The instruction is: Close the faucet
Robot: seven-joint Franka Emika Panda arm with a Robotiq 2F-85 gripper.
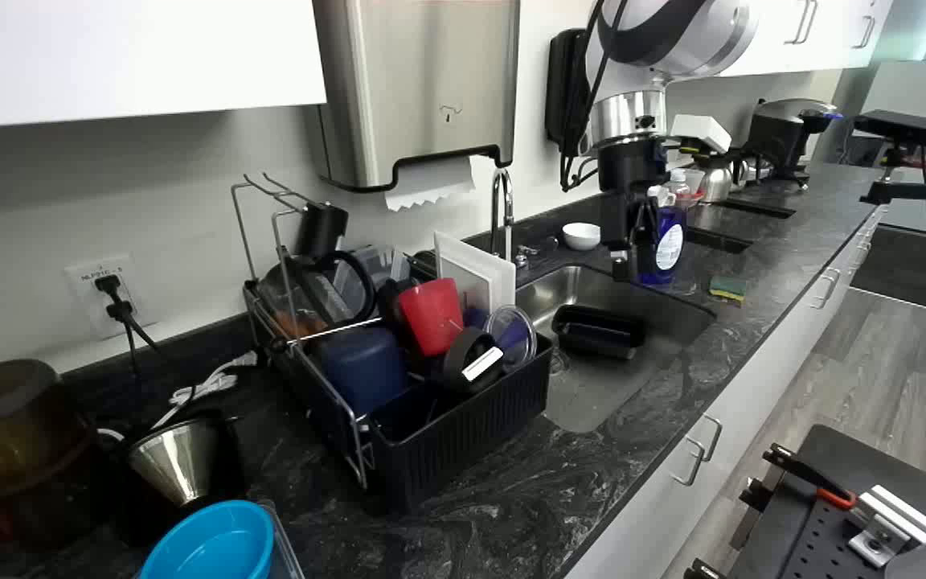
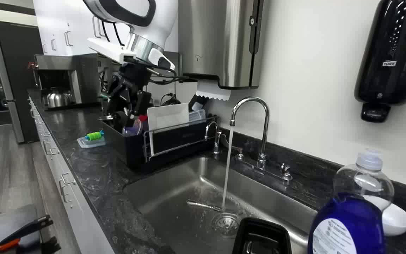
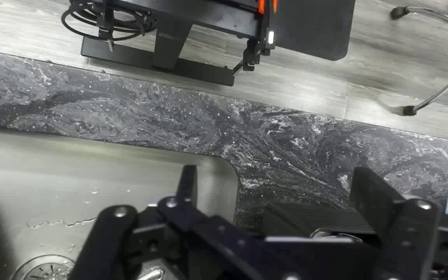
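End effector (image 3: 275, 182), black, two-fingered: nearest the lens in the wrist view; fingers (image 3: 371, 197) spread well apart; raised above the table (image 2: 115, 201), near the sink (image 2: 174, 225) and dish rack (image 1: 463, 438).

Table: long, dark, marbled top, set along a pale wall (image 2: 312, 88).

Robot arm (image 2: 166, 21): white with black trim, angled down from the upper frame edge in both exterior views.

Sink: stainless steel basin let into the table, wet around its drain (image 2: 226, 224).

Paper-towel dispenser (image 1: 431, 80): steel box on the wall, a torn-edged white sheet (image 1: 431, 183) hanging from the slot.

Dish rack: black, with wire frame, beside the sink; holding a white square plate (image 2: 167, 114) standing on edge and a red cup (image 1: 431, 315), tilted.

Faucet (image 2: 265, 130): shiny metal, high curved spout, fixed at the wall side of the sink, a handle (image 2: 286, 172) to either side of its base; well apart from the end effector; stream of water (image 2: 228, 162) falling from spout to basin near the drain.

Blue bottle (image 1: 666, 248): upright, white label, on the table next to the sink.

Black tray (image 1: 600, 346): in the sink, near the drain.

White bowl (image 1: 582, 236): on the table, near the wall.

Sponge (image 1: 727, 288): green and yellow, flat on the table.
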